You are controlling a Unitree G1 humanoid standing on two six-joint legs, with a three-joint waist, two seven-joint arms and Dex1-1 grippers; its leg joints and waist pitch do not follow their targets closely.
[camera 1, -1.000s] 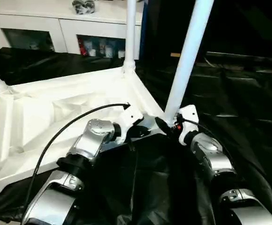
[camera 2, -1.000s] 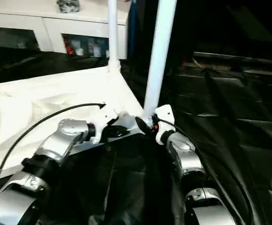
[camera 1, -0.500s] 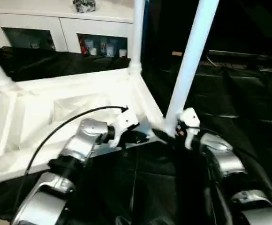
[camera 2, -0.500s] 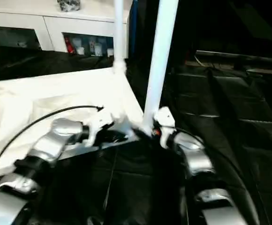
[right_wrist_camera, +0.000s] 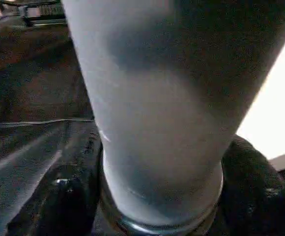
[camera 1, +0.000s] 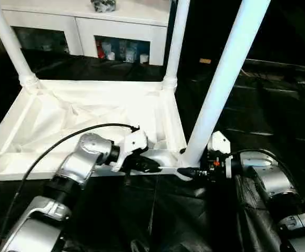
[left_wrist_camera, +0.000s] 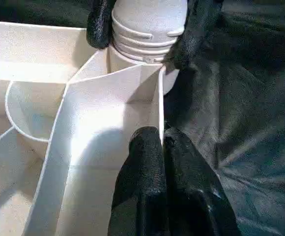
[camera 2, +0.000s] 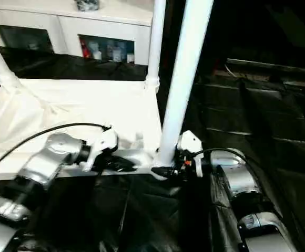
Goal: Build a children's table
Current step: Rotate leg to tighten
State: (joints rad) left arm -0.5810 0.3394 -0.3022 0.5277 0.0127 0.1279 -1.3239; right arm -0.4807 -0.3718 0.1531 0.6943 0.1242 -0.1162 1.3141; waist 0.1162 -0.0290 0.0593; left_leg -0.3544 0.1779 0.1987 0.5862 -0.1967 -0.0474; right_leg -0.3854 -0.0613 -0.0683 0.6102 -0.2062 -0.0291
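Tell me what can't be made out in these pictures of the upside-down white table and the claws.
- Leg tops: all three standing legs, like the near leg, are cut off by the head views' upper edge.
- Fourth corner: the tabletop runs off the left edge.
- Cabinet contents: too small to identify behind the glass.
- Near leg's seating: in the right wrist view the leg blocks its own socket, and the right claw covers it in the head views.
- Left claw: its fingers hide part of the table's rim in the head views.

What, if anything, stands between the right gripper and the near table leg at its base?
Nothing visible does: the right gripper has a black finger on each side of the near leg, just above its corner socket in the table top.
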